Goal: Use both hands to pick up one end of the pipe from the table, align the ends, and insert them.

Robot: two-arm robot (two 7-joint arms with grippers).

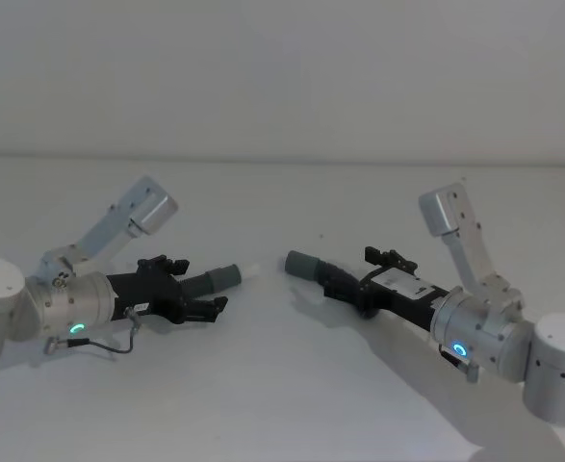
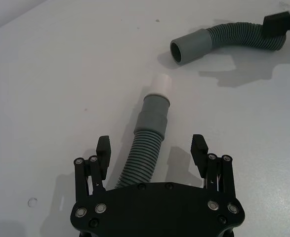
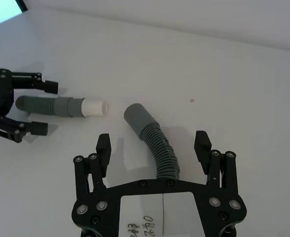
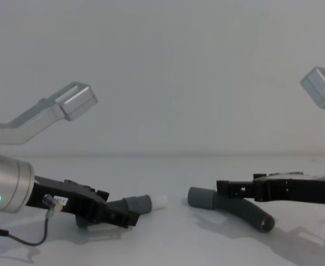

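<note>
On the table (image 1: 263, 385), the straight hose (image 2: 153, 116) is straddled by the left gripper (image 2: 151, 142), the curved hose (image 3: 140, 118) by the right gripper (image 3: 152, 139) (both wide).

Left gripper (image 2: 151, 145) and right gripper (image 3: 152, 142) reach low, fingers (image 2: 103, 148) spread wide

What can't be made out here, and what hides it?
Rear end of the straight hose piece: left wrist view, under the left gripper.
Rear end of the curved hose piece: right wrist view, under the right gripper.
Handwriting on the white label: right wrist view, cut off by the edge.
</note>
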